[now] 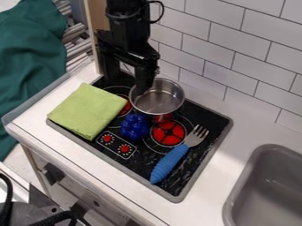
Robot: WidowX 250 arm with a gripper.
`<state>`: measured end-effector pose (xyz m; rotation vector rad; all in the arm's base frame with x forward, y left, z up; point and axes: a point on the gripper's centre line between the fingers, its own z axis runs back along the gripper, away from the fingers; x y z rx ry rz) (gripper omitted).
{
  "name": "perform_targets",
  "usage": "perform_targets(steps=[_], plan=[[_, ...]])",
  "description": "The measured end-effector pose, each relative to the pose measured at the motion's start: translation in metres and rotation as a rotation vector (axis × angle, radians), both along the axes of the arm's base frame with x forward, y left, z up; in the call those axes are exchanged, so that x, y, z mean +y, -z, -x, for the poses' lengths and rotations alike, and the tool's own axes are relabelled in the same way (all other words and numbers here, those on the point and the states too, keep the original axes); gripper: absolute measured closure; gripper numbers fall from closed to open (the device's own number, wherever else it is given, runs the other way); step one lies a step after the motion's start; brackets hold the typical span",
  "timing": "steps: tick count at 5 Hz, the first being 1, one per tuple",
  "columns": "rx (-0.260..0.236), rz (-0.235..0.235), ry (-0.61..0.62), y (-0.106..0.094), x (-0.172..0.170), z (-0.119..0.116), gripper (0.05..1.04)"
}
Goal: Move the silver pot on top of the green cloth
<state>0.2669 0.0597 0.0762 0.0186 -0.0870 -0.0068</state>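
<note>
With the hand [127, 80] open, at the left rim of the silver pot [159, 104].
Sits near the stove's [213, 129] wall-side edge, right of the green cloth [87, 110] and apart from it.

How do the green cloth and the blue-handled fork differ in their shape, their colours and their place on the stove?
The green cloth is folded into a broad, flat block, while the blue-handled fork is long and narrow.
The cloth is plain light green; the fork joins a blue handle to a silvery head.
The cloth lies at the left of the stove, partly over a red burner; the fork lies towards the right.
Both rest on the black stove.
</note>
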Motion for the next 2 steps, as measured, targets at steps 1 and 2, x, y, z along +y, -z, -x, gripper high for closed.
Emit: perform_targets(steps=[1,2], plan=[[0.021,0.013,0.002,0.009,-0.003,0.004,0.075],[-0.054,0.046,0.030,0.015,-0.014,0.003,0.075]])
